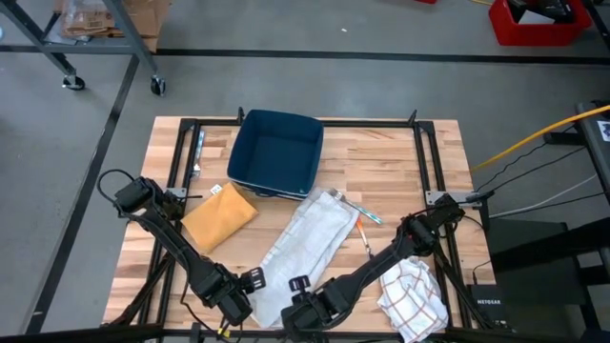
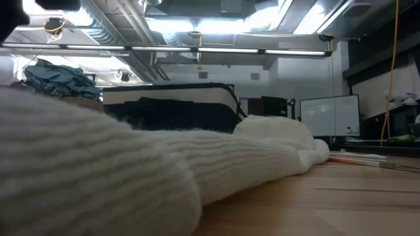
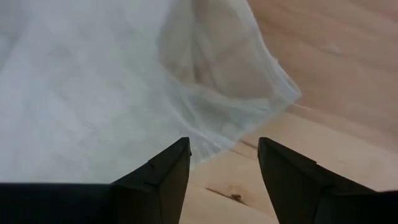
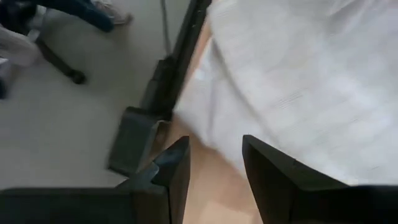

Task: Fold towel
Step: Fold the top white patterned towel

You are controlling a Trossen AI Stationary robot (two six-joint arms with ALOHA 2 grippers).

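The white towel (image 1: 303, 246) lies stretched in a long diagonal strip on the wooden worktop (image 1: 381, 171), running from below the blue bin (image 1: 277, 152) toward the near edge. To the towel's left sits a mustard padded envelope. At the towel's near end on its left, the left claw (image 3: 224, 163) hangs with fingers parted over the thin hem, gripping nothing. Beside it, at the same end, the right claw (image 4: 216, 158) also stands parted; it seems empty. Right of the towel lies a checked cloth (image 1: 412, 295).
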